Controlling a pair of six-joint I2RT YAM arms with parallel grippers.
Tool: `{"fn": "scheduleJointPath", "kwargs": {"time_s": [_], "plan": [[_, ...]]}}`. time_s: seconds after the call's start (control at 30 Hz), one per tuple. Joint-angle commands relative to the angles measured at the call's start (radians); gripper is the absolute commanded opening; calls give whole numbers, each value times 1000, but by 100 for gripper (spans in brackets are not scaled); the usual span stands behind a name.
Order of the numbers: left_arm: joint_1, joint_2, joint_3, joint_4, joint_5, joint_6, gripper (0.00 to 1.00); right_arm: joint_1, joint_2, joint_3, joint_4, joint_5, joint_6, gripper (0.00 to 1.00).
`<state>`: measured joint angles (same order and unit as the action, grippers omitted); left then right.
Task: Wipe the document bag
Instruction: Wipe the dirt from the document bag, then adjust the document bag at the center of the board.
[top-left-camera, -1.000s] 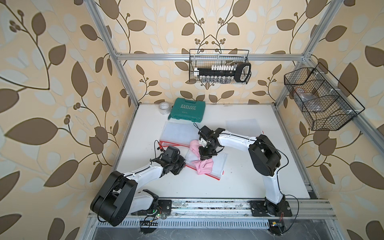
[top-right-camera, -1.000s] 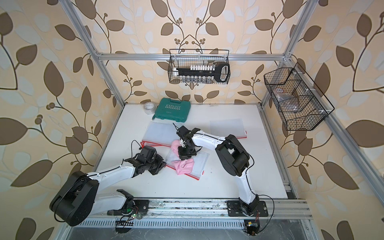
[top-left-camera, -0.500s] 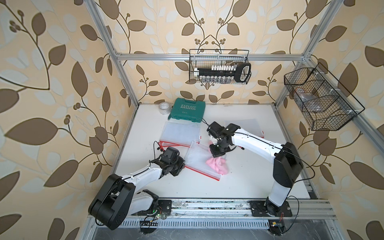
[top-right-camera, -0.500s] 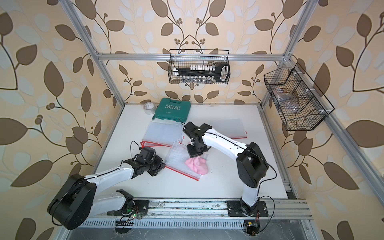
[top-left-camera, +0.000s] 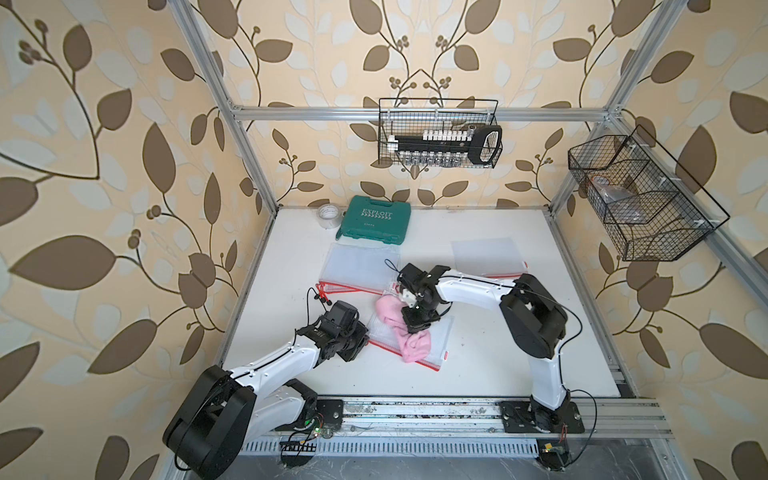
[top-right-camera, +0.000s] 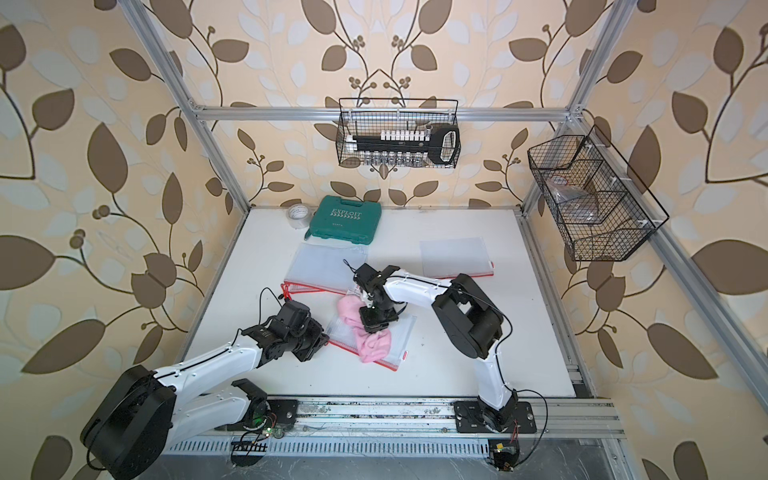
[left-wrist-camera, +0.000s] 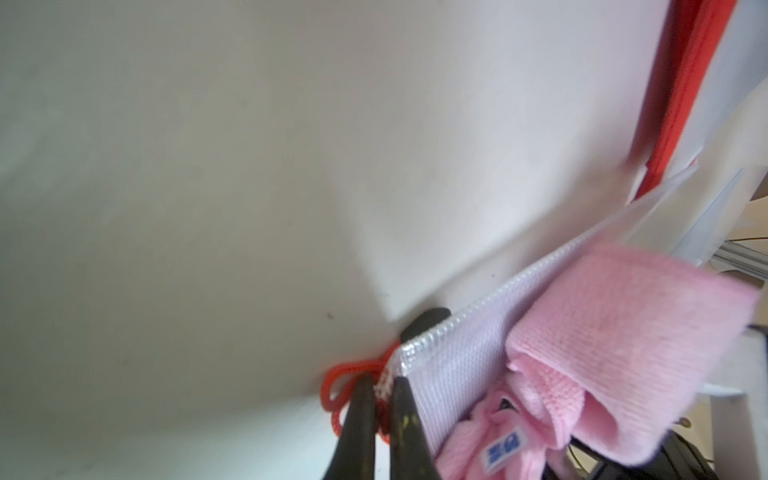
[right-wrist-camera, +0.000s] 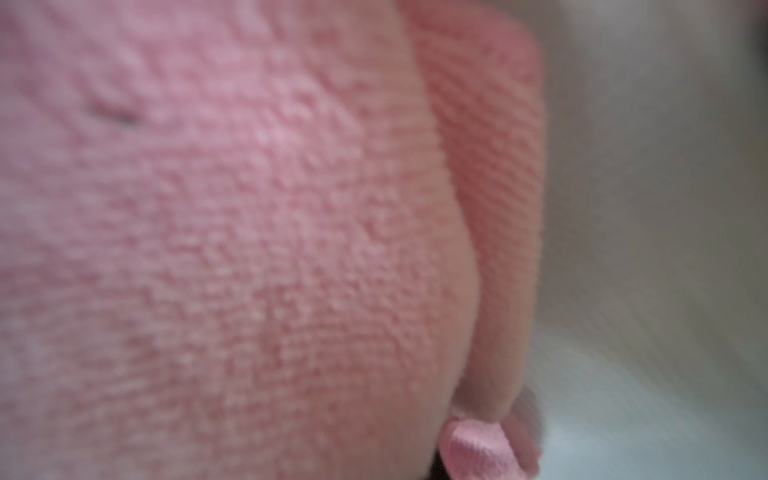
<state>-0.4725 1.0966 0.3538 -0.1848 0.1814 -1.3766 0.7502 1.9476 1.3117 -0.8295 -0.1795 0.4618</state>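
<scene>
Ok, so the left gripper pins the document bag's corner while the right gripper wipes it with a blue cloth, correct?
Not quite: the cloth is pink, not blue, as both top views and the left wrist view show. The rest holds: the left gripper is shut on the corner of the document bag, while the right gripper holds the cloth on it.

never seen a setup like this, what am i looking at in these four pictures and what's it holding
Two white robot arms work on a white table. Two pictures look down from overhead; two come from cameras on the arms' wrists. The left pincer is shut on a corner of a clear document bag, holding it. The right pincer grips a pink cloth lying on that bag. Farther back lie more bags, a green case and a tape roll.
</scene>
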Motion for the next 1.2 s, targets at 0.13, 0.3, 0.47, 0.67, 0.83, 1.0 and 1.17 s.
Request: {"fn": "scheduleJointPath", "kwargs": {"time_s": [0.13,0.3,0.47,0.67,0.83,1.0,1.17], "plan": [[-7,-3,26,-68,-55,7,0,-32,-286,-64,-249,321,-39,0],[-13,25,50,-62,-54,27,0,31,-187,130,-131,32,-55,0],[-21,28,52,-54,-60,27,0,97,33,296,-37,-178,-23,0],[-21,6,40,-49,-62,27,0,65,140,173,129,-266,117,0],[-21,-15,52,-62,-65,52,0,-10,18,-37,-20,38,56,0],[-19,-108,158,-220,-123,146,0,-76,-203,-196,-149,250,17,0],[-12,-222,371,-448,-221,304,0,-152,-395,-207,-235,301,-17,0]]}}
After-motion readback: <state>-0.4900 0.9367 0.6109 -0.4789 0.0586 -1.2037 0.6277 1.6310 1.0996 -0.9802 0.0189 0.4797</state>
